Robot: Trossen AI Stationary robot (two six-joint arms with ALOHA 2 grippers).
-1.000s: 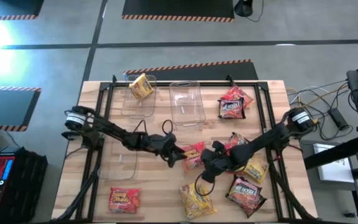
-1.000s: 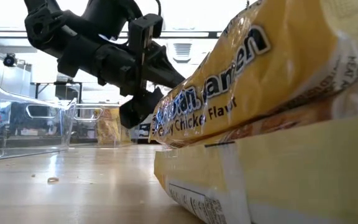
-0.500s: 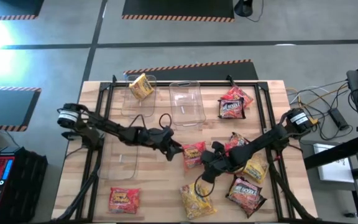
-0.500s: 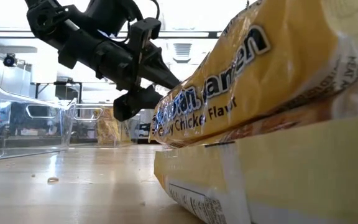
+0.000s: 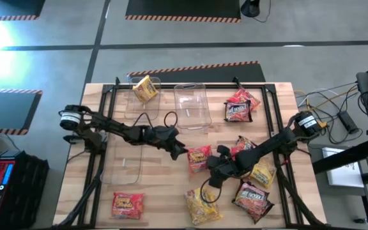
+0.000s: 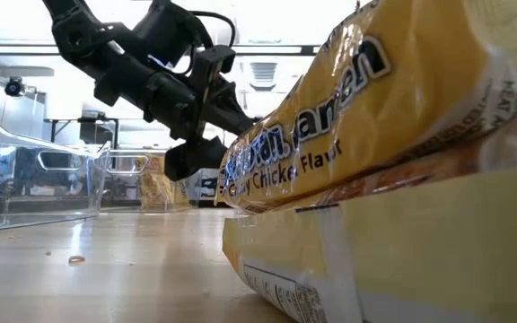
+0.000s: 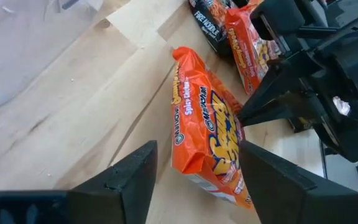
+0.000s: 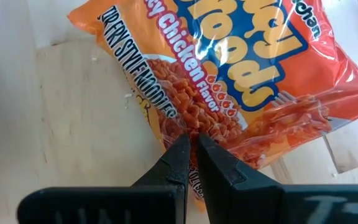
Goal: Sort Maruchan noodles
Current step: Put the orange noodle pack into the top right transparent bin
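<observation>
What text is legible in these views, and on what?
"ramen" and "Chicke Flav", partly cut off: yellow packet filling the low view.
"Chicken Flavor": orange packet in the right wrist view.
"Spicy", and a brand name that looks like Maruchan: the same orange packet in the left wrist view.
"FIRE NOODLE", likely: dark packet behind it, blurred.
High view packets: "NOODLE" on the dark ones; other print mostly too small.

Four cameras: one overhead, one at tabletop [image 5: 158, 185] level, one on each wrist.
The overhead looks down at an angle; the low one sits against a yellow packet [image 6: 402, 170]; both wrist views look closely at the same orange packet [image 7: 210, 137] mid-tabletop.
</observation>
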